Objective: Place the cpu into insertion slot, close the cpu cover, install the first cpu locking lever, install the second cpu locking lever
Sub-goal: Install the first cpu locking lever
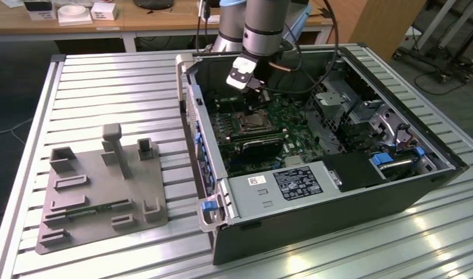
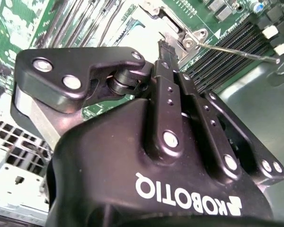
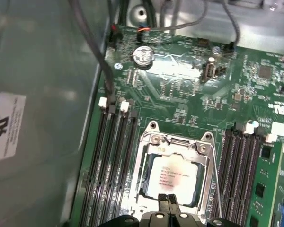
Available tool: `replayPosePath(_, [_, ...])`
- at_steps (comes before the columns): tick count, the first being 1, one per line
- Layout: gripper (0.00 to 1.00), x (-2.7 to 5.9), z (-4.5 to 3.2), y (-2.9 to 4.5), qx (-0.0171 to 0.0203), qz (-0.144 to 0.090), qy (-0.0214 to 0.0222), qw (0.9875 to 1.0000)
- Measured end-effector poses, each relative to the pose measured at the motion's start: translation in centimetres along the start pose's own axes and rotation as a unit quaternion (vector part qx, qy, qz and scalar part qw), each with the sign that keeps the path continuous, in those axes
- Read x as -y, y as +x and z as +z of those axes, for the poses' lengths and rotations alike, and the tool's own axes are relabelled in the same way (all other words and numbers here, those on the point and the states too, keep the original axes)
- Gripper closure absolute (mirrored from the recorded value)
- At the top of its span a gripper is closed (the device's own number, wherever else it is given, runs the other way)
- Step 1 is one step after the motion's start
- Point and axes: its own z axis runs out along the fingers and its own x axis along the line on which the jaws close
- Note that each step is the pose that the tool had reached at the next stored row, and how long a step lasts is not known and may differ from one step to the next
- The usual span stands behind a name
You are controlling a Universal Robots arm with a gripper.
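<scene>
The gripper (image 3: 169,204), fingers pressed together and holding nothing, is hovering directly over the cpu (image 3: 173,176), which is sitting in the insertion slot (image 1: 239,123) (cpu cover (image 3: 145,165) down) mid-frame in the exterior view.

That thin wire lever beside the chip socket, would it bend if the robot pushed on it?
Probably springy rather than stiff: the lever is a long, thin metal rod fixed at one end. It is likely light, and its smooth, shiny surface might slip away under a push.
</scene>
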Motion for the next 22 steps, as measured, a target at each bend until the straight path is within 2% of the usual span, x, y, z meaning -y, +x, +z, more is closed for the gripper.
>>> replayPosePath(4, [0.9,0.07,-0.16,0.01,-0.0003,-0.02,-0.0008,0.9998])
replayPosePath(15, [0.9,0.1,-1.44,-0.03,-0.0008,-0.046,-0.0017,0.9989])
replayPosePath(18, [0.9,0.11,-1.58,-0.03,-0.0009,-0.052,-0.002,0.9986])
replayPosePath(20, [0.9,0.12,-1.58,-0.02,-0.0011,-0.062,-0.0024,0.9981])
replayPosePath(22, [0.9,0.12,-1.59,-0.03,-0.0013,-0.079,-0.0029,0.9969])
